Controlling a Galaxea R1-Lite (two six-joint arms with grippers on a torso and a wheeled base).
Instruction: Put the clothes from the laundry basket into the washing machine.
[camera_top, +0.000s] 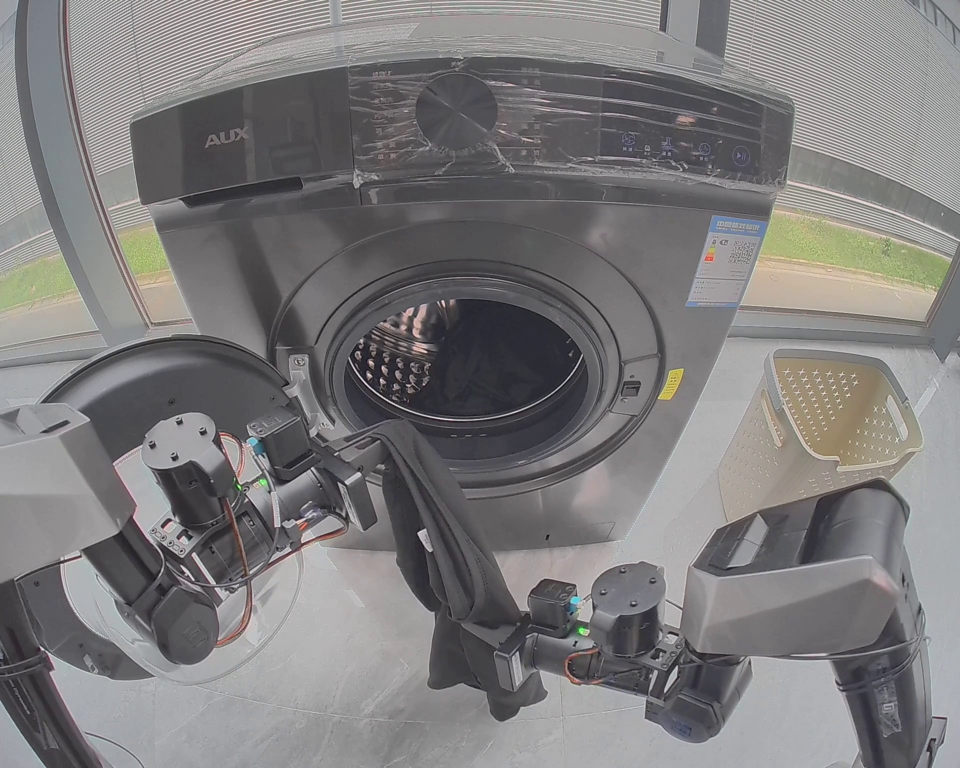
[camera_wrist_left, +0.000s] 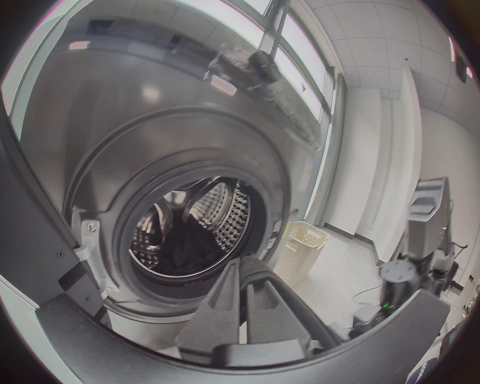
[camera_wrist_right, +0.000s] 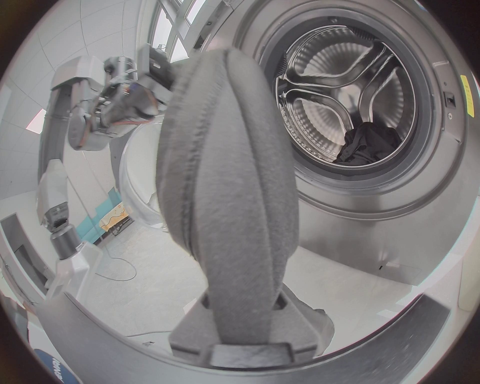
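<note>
Standing on pale grey floor tiles (camera_top: 330, 640) in the head view, the washing machine (camera_top: 470, 230) is facing forward with its round door (camera_top: 150, 390) hanging wide open on the robot's left. Slatted windows (camera_top: 860, 90) are running behind it, with grass showing beneath them. The cream laundry basket (camera_top: 790, 440) is sitting on the floor just beside the machine's right corner. A dark garment (camera_top: 440, 540) is hanging in front of the lower left rim of the drum opening. The left fingers (camera_top: 360, 455) are clamping its upper end and the right fingers (camera_top: 488, 638) are pinching it lower down, with its tail dangling below them.

Looking from the left wrist, the left fingers (camera_wrist_left: 215, 310) are squeezing a fold of the garment (camera_wrist_left: 252, 270), which is trailing away toward the right arm (camera_wrist_left: 400, 280). Beyond them the drum (camera_wrist_left: 225, 210) is holding more dark clothes (camera_wrist_left: 182, 252). The laundry basket (camera_wrist_left: 302, 247) is standing past the machine, near a white wall.

Looking from the right wrist, the right fingers (camera_wrist_right: 192, 327) are gripping the garment (camera_wrist_right: 230, 190), which is rising between them as a thick bunched column toward the left arm (camera_wrist_right: 110, 110). The dark clothes (camera_wrist_right: 367, 145) are lying at the bottom of the drum (camera_wrist_right: 325, 90), well apart from the held garment.
</note>
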